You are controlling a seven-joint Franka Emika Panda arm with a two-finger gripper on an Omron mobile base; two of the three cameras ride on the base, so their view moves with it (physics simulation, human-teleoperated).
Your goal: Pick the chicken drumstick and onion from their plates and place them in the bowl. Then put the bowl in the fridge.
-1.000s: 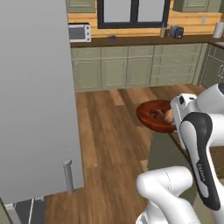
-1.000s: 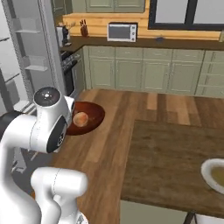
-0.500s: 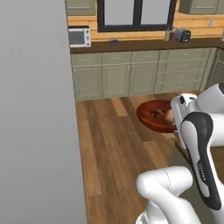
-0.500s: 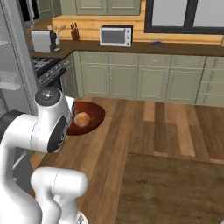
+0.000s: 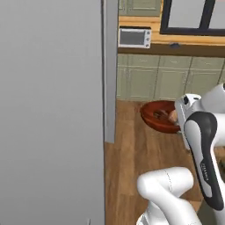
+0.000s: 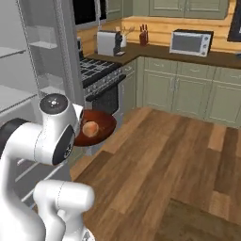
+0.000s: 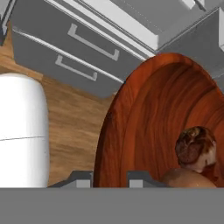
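gripper (image 7: 109, 178): 2 dark fingertips at the bottom of the hand view, straddling the near rim of the bowl, 1 tip outside the wall and 1 inside; closed on that rim, carrying the bowl.
bowl (image 5: 154, 115): reddish-brown, held in the air above the wood floor, just in front of the arm's wrist. Also seen at (image 6: 104, 126) and (image 7: 144, 127).
bowl tilt: looks roughly level in the right base view; cannot tell finer than that.
onion (image 6: 90, 128): orange-brown ball inside the bowl, close to the wrist side. In the hand view it shows as a rounded brown lump at the bottom edge (image 7: 183, 178).
chicken drumstick (image 7: 195, 148): inside the bowl, touching or just beside the onion, knobbly brown end facing the camera. Small brown shape in the bowl in the left base view (image 5: 163, 115).
fridge (image 5: 52, 110): large flat grey panel taking the left half of the left base view. In the right base view its pale interior with flat shelves (image 6: 28, 61) sits just left of the arm.
bowl vs fridge: bowl is near the fridge, outside it, not on any shelf.
fridge drawers (image 7: 87, 48): grey fronts with bar handles, beyond the bowl in the hand view.
microwave (image 6: 189, 42): on the far counter, well apart from the bowl.
stove (image 6: 101, 77): behind the bowl, beside the fridge.
floor (image 6: 179, 155): wood planks.
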